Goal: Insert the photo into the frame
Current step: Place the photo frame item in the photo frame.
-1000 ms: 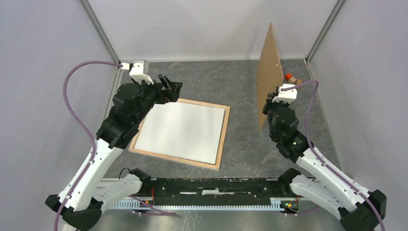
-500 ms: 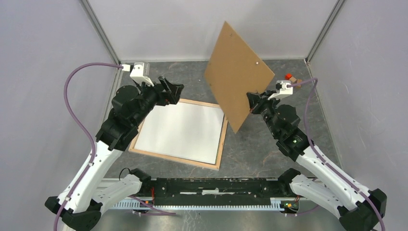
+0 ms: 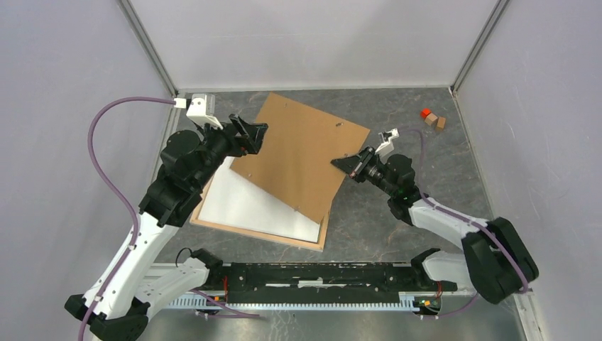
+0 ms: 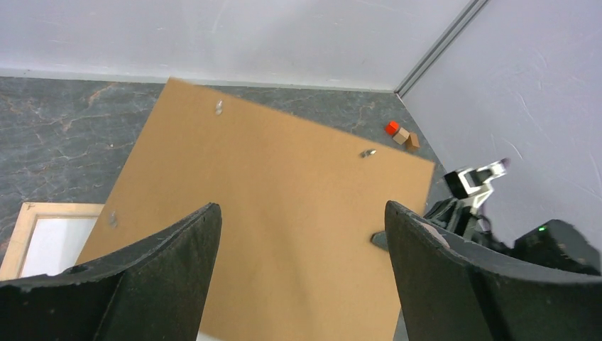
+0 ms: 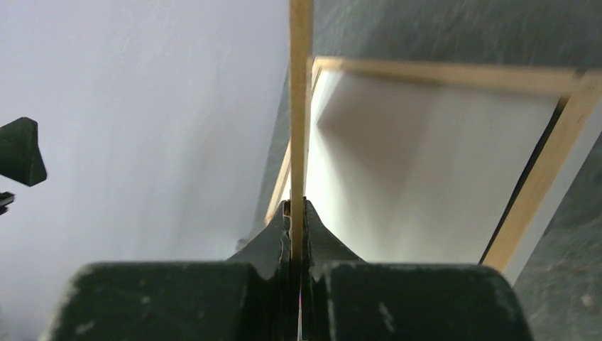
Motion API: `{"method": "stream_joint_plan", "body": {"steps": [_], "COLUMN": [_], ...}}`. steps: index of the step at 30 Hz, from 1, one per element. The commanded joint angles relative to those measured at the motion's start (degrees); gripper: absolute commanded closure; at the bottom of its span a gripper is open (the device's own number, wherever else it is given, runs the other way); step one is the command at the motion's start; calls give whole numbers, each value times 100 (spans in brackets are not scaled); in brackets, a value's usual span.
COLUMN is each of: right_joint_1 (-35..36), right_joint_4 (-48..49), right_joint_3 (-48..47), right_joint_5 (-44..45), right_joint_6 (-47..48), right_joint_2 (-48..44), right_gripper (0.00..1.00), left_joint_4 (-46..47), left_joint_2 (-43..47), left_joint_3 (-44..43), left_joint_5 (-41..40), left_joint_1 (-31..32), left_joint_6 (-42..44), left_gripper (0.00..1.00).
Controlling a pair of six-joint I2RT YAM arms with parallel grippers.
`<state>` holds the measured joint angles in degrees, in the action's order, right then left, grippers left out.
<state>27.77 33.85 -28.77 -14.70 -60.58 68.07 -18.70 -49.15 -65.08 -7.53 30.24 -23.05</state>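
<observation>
The photo (image 3: 245,202) lies white side up inside the pale wood frame (image 3: 325,226). The right gripper (image 3: 341,164) pinches the edge of the brown backing board (image 3: 302,160), slanted above them; the left gripper (image 3: 250,135) hovers spread. Next, probably: lower the board squarely into the frame.

Left arm: white link rises from its base at the near-left, black forearm reaches up and away, wrist bent so the left gripper (image 3: 250,133) (image 4: 299,209) points toward the table's middle; jaws stand wide apart with nothing touching the fingers (image 4: 163,256). Right arm: lies low, with the shoulder at the near-right, forearm stretched leftward toward the centre, wrist roughly level. Right gripper (image 3: 342,163) (image 5: 298,207) points left, jaws pinched tight on the thin edge of a brown board (image 3: 298,160), which runs edge-on between the fingertips in the right wrist view.
</observation>
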Motion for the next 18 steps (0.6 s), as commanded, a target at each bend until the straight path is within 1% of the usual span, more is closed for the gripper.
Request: {"method": "stream_joint_plan", "body": {"steps": [1, 9, 15, 18], "right_joint_1": [-62, -66, -66, -67], "right_joint_4": [2757, 3764, 3777, 3635], "right_joint_3": [274, 298, 234, 131], "right_joint_5": [-1132, -1728, -1957, -2036], "right_joint_6": [-1575, -2296, -2331, -2159], "right_joint_2": [432, 1432, 1934, 2127], "right_gripper": [100, 100, 100, 100], "left_joint_4": [237, 239, 235, 219], "left_joint_2": [-7, -145, -205, -228], "left_joint_3": [13, -3, -3, -5], "left_joint_5": [-74, 16, 22, 43], "left_joint_1": [4, 0, -6, 0], "left_joint_6": [195, 169, 169, 160], "left_gripper": [10, 10, 10, 10]}}
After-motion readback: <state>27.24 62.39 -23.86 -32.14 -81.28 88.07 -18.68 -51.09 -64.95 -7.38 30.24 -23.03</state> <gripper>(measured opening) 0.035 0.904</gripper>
